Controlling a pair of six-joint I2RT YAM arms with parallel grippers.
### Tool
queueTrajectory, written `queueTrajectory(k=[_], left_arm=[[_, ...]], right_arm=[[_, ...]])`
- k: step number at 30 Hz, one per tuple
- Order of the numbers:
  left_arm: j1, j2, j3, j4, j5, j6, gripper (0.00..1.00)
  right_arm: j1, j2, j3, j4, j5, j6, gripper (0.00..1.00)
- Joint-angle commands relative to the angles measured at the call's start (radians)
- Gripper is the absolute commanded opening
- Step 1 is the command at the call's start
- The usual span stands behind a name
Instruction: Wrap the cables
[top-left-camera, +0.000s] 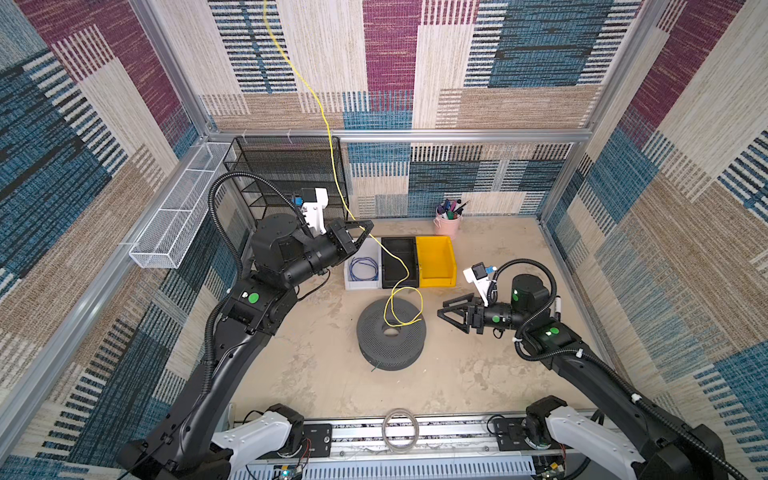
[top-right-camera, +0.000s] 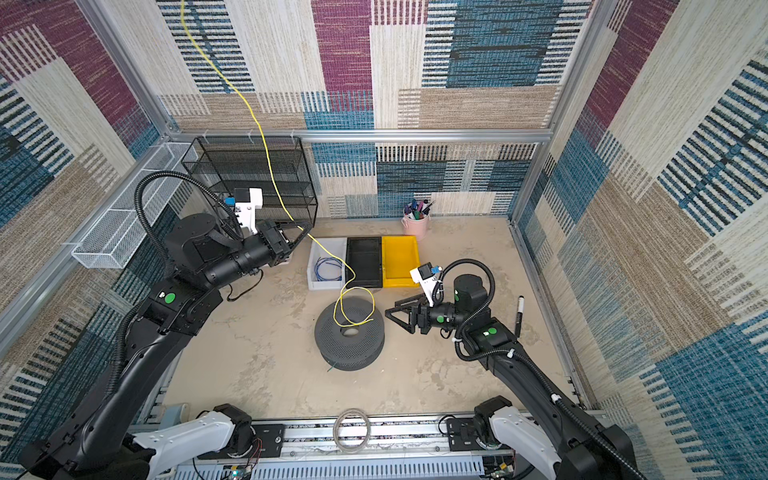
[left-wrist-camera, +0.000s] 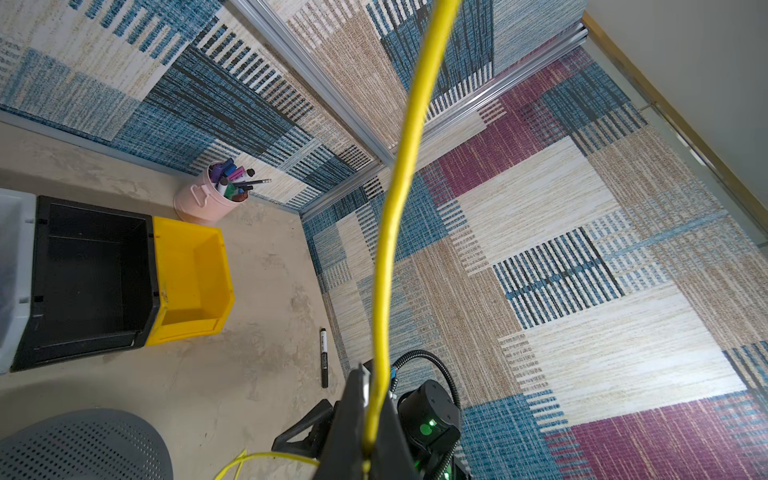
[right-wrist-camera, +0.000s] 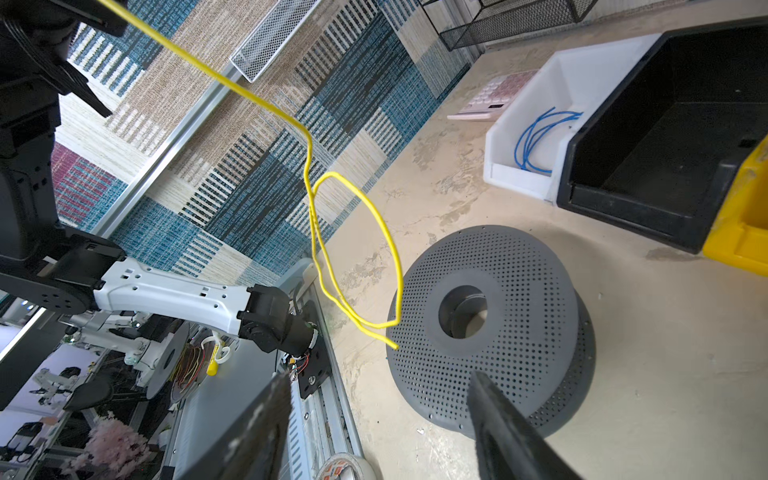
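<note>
Tape roll sits on the front rail. Beyond, the right gripper, released and empty, should pinch the hanging loop of the yellow cable over the grey spool while the left gripper, clenched on that cable, feeds slack. 1 blue cable lies coiled in the white bin.

Perforated grey spool, yellow bin, pen cup

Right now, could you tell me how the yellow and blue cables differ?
The yellow cable is pinched in the shut left gripper and hangs in the air; the blue cable lies untouched in the white bin. The yellow cable dangles a loose loop over the grey perforated spool; the blue cable is coiled in several turns. Both are thin, flexible wires.
</note>
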Motion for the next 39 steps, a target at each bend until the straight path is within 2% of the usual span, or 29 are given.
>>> queueTrajectory(k=[1,6,16,22,25,32,36,39], left_arm=[[0.001,0.001,0.007,0.022,0.010,-0.018,0.00],[0.001,0.007,0.015,0.024,0.012,-0.021,0.00],[0.001,0.012,0.008,0.033,0.016,-0.026,0.00],[0.001,0.010,0.009,0.026,0.014,-0.022,0.00],[0.002,0.010,0.010,0.022,0.012,-0.021,0.00],[0.001,0.015,0.007,0.031,0.018,-0.021,0.00],[0.001,0.013,0.006,0.029,0.015,-0.015,0.00],[0.001,0.015,0.008,0.025,0.014,-0.012,0.00]], right_arm=[[0.000,0.018,-0.017,0.110,-0.045,0.032,0.70],[0.003,0.049,-0.064,0.218,-0.085,0.085,0.69],[0.047,0.109,-0.064,0.250,-0.102,0.086,0.64],[0.091,0.140,-0.055,0.247,-0.079,0.076,0.51],[0.095,0.147,-0.050,0.245,-0.082,0.072,0.48],[0.105,0.181,-0.024,0.244,-0.082,0.065,0.27],[0.108,0.191,-0.023,0.244,-0.092,0.065,0.22],[0.109,0.194,-0.023,0.234,-0.094,0.062,0.15]])
